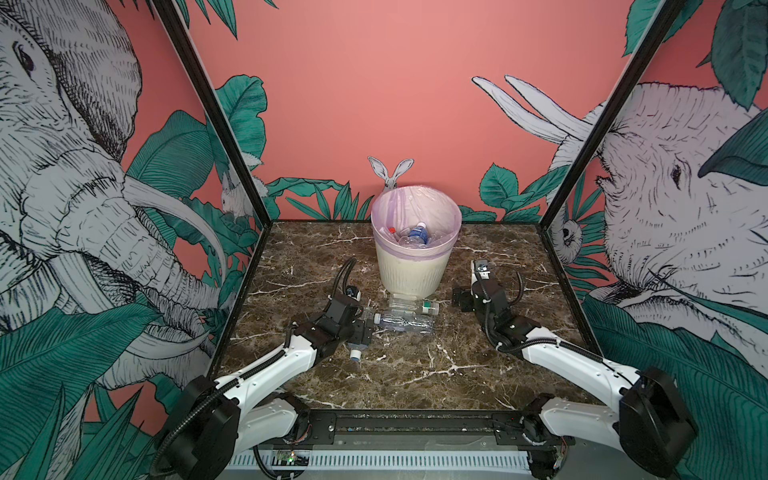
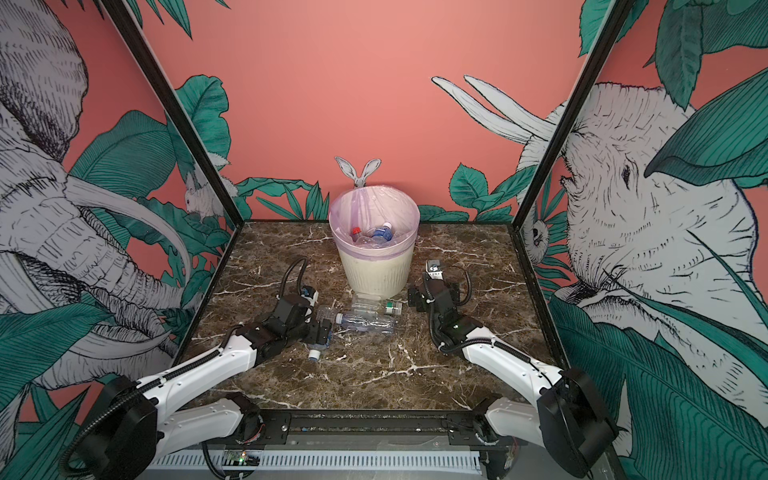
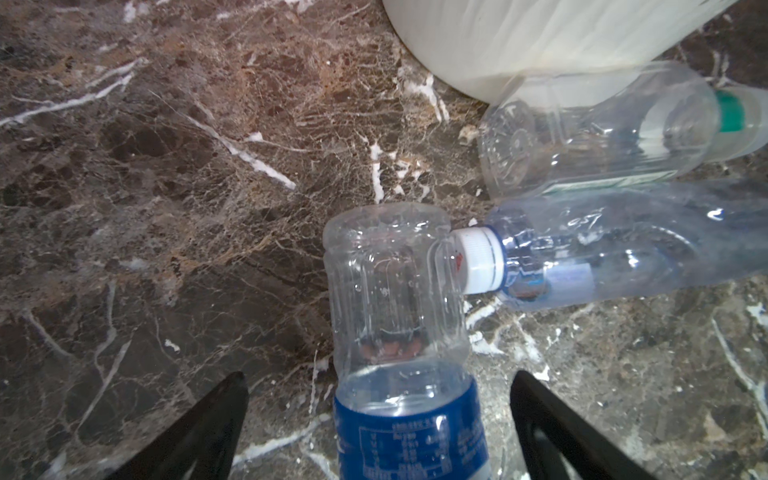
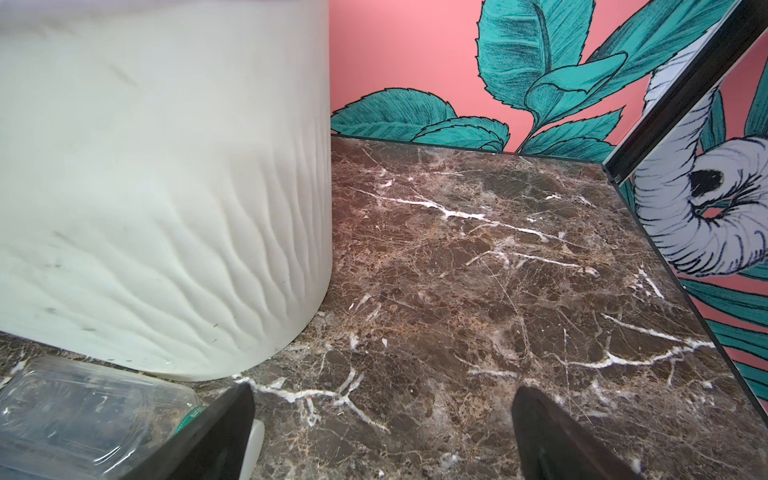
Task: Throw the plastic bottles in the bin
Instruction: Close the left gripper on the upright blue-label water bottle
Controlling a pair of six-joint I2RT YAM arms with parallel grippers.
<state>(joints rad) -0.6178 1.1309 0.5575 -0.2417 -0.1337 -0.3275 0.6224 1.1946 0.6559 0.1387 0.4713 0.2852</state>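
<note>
Both top views: bin (image 1: 415, 266), cream, ribbed, lilac liner, standing on the marble table (image 1: 415, 374) at the middle of its far edge; bottles inside, among them one blue-labelled (image 1: 417, 236) and one red-capped (image 1: 391, 230). Three more lie on the table just in front of the bin: green-band bottle (image 1: 409, 304) against the bin's foot; white-cap bottle (image 1: 405, 322) just nearer the front edge; blue-label bottle (image 1: 355, 352) toward the left edge, mostly covered by the left gripper (image 1: 362, 328), low over it. Right gripper (image 1: 460, 299) raised, just right of the green-band bottle's capped end, holding nothing. Left wrist view: left gripper (image 3: 378, 382) spread wide, blue-label bottle (image 3: 399, 332) lying between the fingers (image 3: 224, 415) with a gap on each side at the tips; the white-cap bottle (image 3: 623, 257) touches its side with the cap; green-band bottle (image 3: 590, 137) beyond, against the bin (image 3: 519, 37). Right wrist view: right gripper (image 4: 382, 399) spread wide over bare table; bin (image 4: 166, 187) close by; green-band bottle (image 4: 83, 407) just outside one finger.
</note>
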